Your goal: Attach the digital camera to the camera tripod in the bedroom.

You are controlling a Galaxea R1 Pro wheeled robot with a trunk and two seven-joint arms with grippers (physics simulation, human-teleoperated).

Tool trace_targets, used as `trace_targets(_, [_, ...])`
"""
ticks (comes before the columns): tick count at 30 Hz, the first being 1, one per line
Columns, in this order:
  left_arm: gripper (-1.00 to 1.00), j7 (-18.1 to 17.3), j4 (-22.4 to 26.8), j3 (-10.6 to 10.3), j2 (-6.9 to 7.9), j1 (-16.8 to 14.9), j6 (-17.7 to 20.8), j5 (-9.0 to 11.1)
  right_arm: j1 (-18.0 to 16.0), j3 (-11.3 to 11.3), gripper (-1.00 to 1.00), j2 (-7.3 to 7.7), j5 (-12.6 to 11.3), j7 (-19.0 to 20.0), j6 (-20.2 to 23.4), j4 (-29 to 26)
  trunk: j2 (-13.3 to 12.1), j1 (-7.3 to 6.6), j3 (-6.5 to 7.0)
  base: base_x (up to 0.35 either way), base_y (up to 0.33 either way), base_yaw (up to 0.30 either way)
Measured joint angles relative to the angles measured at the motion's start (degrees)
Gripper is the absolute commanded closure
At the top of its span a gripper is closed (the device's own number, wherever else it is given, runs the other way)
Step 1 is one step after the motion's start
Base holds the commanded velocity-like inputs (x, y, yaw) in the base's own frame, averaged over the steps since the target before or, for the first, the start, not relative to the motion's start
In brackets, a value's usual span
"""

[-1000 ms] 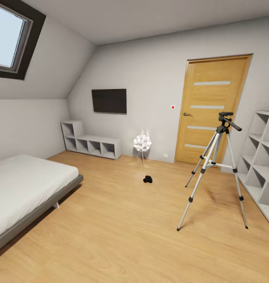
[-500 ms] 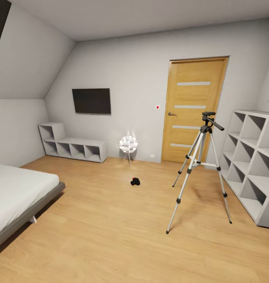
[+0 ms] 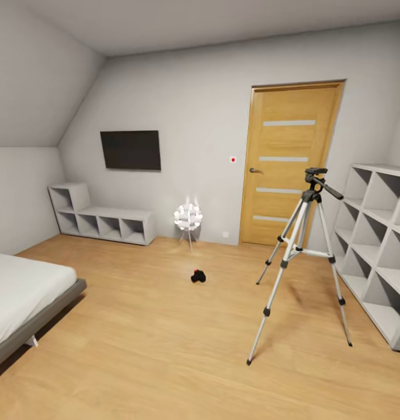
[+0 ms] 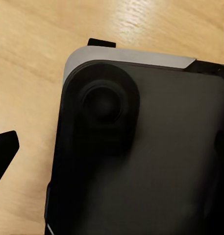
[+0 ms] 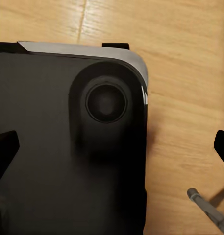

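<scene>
The digital camera (image 3: 198, 276), small and black, lies on the light wood floor in the middle of the bedroom, ahead of me. The camera tripod (image 3: 303, 251) stands to its right on three spread silver legs, its dark head (image 3: 316, 175) and pan handle at the top, in front of the oak door (image 3: 290, 163). In the left wrist view my left gripper (image 4: 112, 147) hangs open over my own dark base (image 4: 141, 156). My right gripper (image 5: 112, 147) is open too, one black fingertip (image 5: 5, 149) at each side of the picture. Neither holds anything.
A white cube shelf (image 3: 378, 245) stands at the right wall, close to the tripod. A bed (image 3: 18, 297) fills the left. A low white shelf (image 3: 100, 219), a wall screen (image 3: 131, 150) and a small globe lamp (image 3: 188, 219) line the far wall. A thin grey rod (image 5: 207, 208) crosses the floor by my base.
The head view has swung to the right and moved slightly forward: the roof window has left the picture and more of the cube shelf shows. Camera and tripod stand unmoved.
</scene>
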State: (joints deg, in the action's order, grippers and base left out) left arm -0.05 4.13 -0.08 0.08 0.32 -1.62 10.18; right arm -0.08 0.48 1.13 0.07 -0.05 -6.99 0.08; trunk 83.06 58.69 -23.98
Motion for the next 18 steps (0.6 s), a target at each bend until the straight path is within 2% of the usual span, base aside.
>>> trace_targets(12, [-1.0, 0.0, -0.09, 0.03, 0.04, 0.0, 0.23, 0.05, 0.0, -0.08, -1.0, 0.02, -0.14, -0.03, 0.0, 0.0, 0.0, 0.0, 0.0, 0.316, -0.081, 0.0])
trace_targets(18, [-1.0, -0.03, -0.09, 0.03, 0.09, 0.0, 0.01, 0.06, 0.0, -0.1, -1.0, 0.0, -0.23, -0.03, 0.05, 0.0, 0.0, 0.0, 0.0, 0.321, 0.013, 0.0])
